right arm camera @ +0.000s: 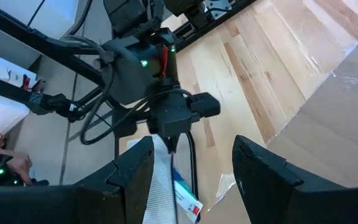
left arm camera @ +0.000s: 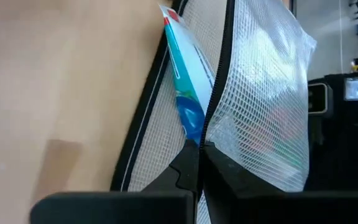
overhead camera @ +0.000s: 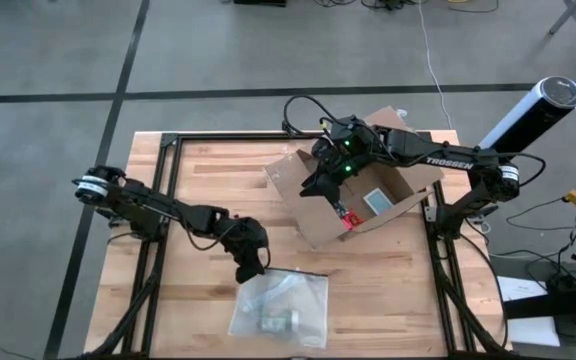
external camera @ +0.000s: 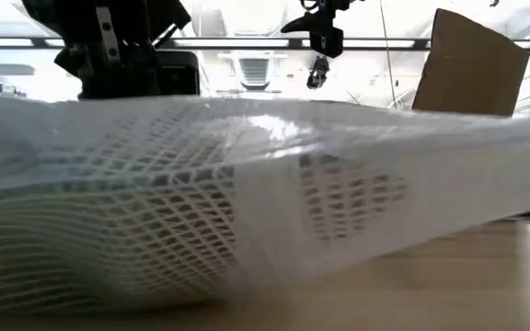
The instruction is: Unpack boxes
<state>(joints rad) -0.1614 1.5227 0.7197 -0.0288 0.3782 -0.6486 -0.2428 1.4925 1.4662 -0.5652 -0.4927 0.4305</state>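
On the pale wooden tabletop (overhead camera: 388,300), the open brown corrugated cardboard box (overhead camera: 313,215) sits toward one o'clock, the right claw (overhead camera: 330,183) reaching over it. Toward six o'clock lies a flat translucent grey-white zip pouch (overhead camera: 293,305), with the left claw (overhead camera: 251,268) at its upper left corner.

The left end effector (overhead camera: 253,262) points down low over the surface, fingers pinched together. The right end effector (overhead camera: 320,180) hangs higher, fingers apart.

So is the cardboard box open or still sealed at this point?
Open. In the high view the box has its flaps spread outward, its inside is visible, and the right tool hangs over it.
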